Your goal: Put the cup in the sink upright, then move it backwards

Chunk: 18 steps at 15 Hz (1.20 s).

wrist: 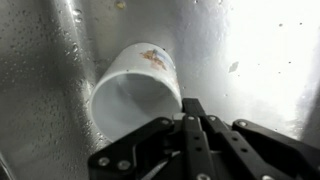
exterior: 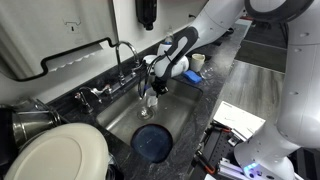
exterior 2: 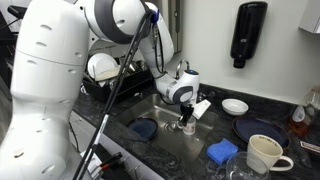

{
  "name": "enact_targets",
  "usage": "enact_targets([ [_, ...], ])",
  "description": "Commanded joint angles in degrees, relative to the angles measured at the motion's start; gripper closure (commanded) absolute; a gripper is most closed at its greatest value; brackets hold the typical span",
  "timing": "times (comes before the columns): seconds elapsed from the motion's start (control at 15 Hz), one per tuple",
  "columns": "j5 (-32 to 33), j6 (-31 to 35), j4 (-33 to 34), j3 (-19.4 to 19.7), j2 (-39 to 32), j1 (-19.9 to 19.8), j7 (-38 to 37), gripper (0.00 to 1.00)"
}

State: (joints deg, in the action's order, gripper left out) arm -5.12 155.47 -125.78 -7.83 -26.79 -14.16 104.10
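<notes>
Cup: one, small, white (wrist: 135,88), with a coloured printed picture on its outer wall. In the wrist view its open mouth faces the camera and the inside looks pale grey.
Cup's place: inside the sink (exterior: 118,118), on the steel floor close to a side wall and near the faucet (exterior: 127,52). In an exterior view it seems to stand under the gripper, but it is too small there to be sure it is straight.
Gripper: one (wrist: 190,108), with its fingers clenched tight together and the tips right at the cup's rim. I cannot tell whether the cup wall is pinched between them.
Sink: one steel basin, wet with droplets.
Plates: two dark round ones, the dark plate in the basin (exterior: 153,142) well apart from the cup and the dark plate on the counter (exterior 2: 258,130).
Mug: one, cream (exterior 2: 265,153).
Sponge: one, blue (exterior 2: 222,151), just beside the mug.
Bowl: one, small and white (exterior 2: 235,106).
</notes>
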Motion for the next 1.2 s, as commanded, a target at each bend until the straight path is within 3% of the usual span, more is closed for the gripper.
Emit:
enact_targets([
  [0.0,0.5,3.4,0.2,-0.4,-1.1,-0.4,1.0,1.0],
  [0.47,0.2,2.0,-2.7,-1.2,3.1,-2.1,3.2,1.0],
  [1.13,4.6,1.4,-5.7,5.2,9.5,0.0,0.9,1.0],
])
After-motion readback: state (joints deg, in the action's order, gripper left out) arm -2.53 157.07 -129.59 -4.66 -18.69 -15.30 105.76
